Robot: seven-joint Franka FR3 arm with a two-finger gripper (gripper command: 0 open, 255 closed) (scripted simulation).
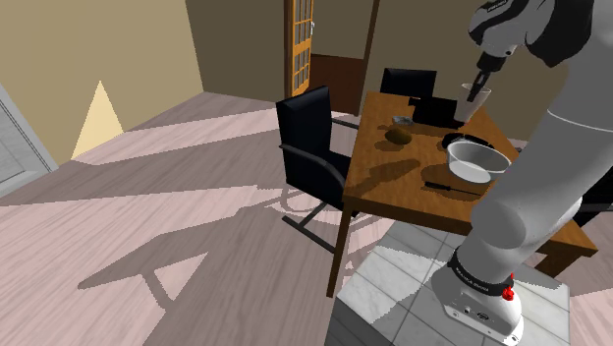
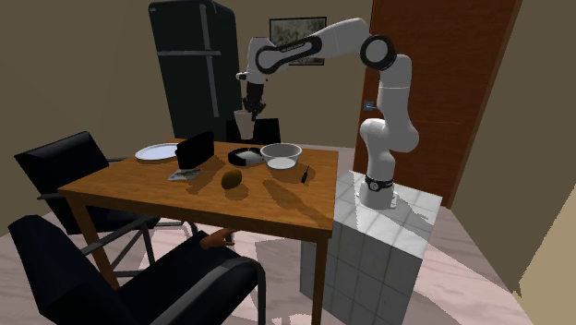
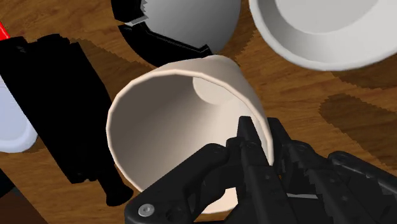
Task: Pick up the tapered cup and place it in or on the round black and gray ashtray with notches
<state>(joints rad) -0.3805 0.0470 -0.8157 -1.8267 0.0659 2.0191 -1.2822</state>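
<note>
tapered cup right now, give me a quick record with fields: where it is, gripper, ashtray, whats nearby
cup: plain off-white tapered cup, upright, open mouth toward the wrist camera
gripper: all-black two-finger gripper, shut on the cup's wall, one finger inside, one outside
height: cup seems lifted off the brown wooden table
ashtray: round black ashtray with grey inside, just beyond the cup
nearby: white bowl; black box

The ashtray [image 2: 242, 157] sits on the table [image 2: 120, 189] just beside the bowl [image 2: 281, 151], the cup [image 2: 243, 122] raised nearby.
</note>
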